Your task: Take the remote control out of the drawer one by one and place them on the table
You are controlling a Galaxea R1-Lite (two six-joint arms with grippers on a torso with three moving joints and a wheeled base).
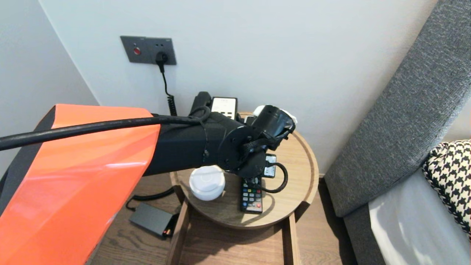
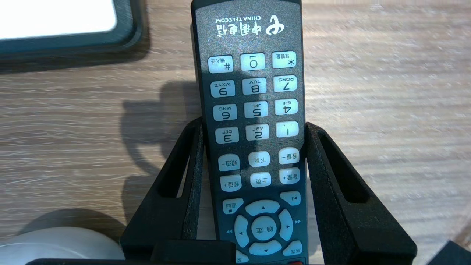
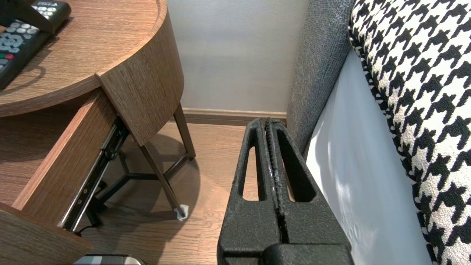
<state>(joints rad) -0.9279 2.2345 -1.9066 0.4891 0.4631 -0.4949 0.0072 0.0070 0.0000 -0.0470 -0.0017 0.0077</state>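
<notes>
A grey upholstered headboard [image 1: 404, 110] and a houndstooth cushion [image 1: 450, 176] are seen to the right of a round wooden bedside table [image 1: 311, 162], whose drawer [image 3: 62, 162] is pulled out below the front edge. The right gripper [image 3: 268, 123] is parked low beside the headboard, off the table's right side, with its jaws pressed flat together on nothing.

The table is spanned from the left by the left arm. A desk telephone [image 1: 220, 106] is placed at the back edge, and a white round lidded container [image 1: 206, 182] is set at the front left edge.

A China Telecom remote control [image 1: 251, 197] is shown face up near the front edge, its length running front to back, with the container just to its left. Its logo end is pointed toward the middle of the table.

The remote is straddled by the left gripper [image 2: 254, 124]. Its jaws are clenched on the remote's two long sides, level with the row of keys 1, 2 and 3, so that the keypad is framed squarely between them. Each pad is pressed against an edge of the casing. Whether the remote is raised off the wood cannot be told.
</notes>
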